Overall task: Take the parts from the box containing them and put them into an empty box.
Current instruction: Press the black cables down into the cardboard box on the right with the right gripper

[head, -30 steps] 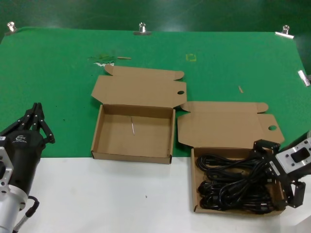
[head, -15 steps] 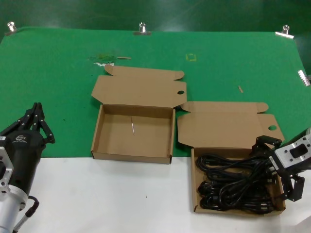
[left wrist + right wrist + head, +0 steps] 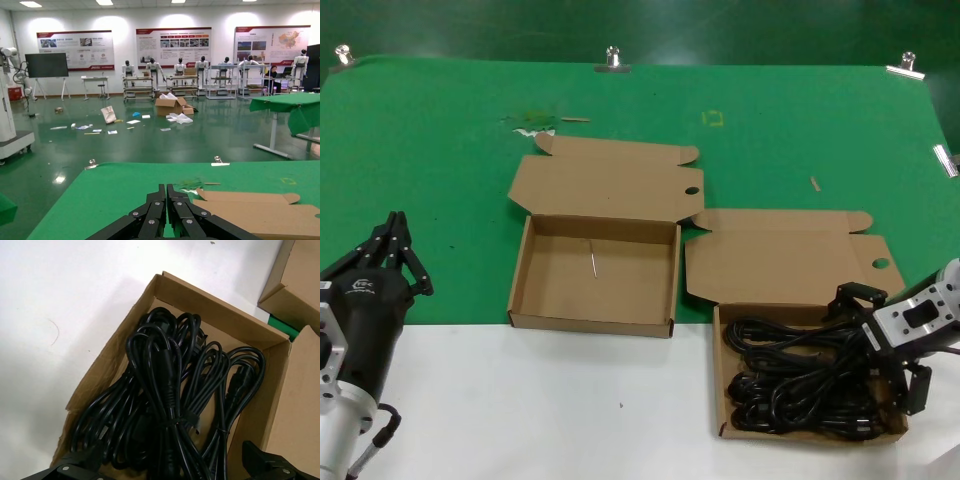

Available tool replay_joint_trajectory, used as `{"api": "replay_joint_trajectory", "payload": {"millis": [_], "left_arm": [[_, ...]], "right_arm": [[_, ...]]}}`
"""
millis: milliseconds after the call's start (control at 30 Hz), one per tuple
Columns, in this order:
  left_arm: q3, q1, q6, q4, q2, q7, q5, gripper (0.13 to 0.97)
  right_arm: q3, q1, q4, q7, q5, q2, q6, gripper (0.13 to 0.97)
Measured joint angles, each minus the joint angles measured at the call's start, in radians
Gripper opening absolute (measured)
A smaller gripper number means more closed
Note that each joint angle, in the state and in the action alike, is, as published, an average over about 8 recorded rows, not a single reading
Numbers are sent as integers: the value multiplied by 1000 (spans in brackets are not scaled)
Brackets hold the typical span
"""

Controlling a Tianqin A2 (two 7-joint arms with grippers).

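Note:
The parts, black coiled power cables (image 3: pixel 798 385), lie in the nearly square brown box (image 3: pixel 723 375) at the right front, and they also show in the right wrist view (image 3: pixel 167 400). My right gripper (image 3: pixel 886 342) is open over that box's right end, with its fingers (image 3: pixel 75 466) spread on either side of the cable bundles and holding nothing. The empty wide box (image 3: pixel 525 275) stands to the left with a thin pale sliver (image 3: pixel 592 262) on its floor. My left gripper (image 3: pixel 396 248) is shut and empty, parked at the left edge; it also shows in the left wrist view (image 3: pixel 166 199).
Both boxes have their lid flaps (image 3: pixel 610 180) open toward the back. A green cloth (image 3: pixel 440 160) covers the far part of the table, held by metal clips (image 3: pixel 612 58). The white table surface (image 3: pixel 520 400) lies in front.
My right gripper has shifted slightly left and back over the cable box, still open. The cables, both boxes and the left arm have not moved.

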Motion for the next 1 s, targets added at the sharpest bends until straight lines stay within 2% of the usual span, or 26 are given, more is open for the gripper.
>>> {"api": "replay_joint_trajectory", "payload": {"millis": [233, 533, 800, 933, 1000], "left_arm": [[0, 0, 0, 0, 0, 0, 0, 151], [0, 0, 0, 0, 0, 0, 0, 151], [0, 0, 0, 0, 0, 0, 0, 151], [0, 0, 0, 0, 0, 0, 0, 151], [0, 0, 0, 0, 0, 0, 0, 151]], "right_arm": [[-3, 21, -72, -34, -3, -24, 19, 959], [-11, 43, -132, -55, -15, -40, 33, 894], [-11, 45, -144, -57, -12, -48, 34, 764], [-11, 44, -149, -60, -9, -53, 35, 764], [-11, 44, -152, -63, -7, -56, 35, 715]]}}
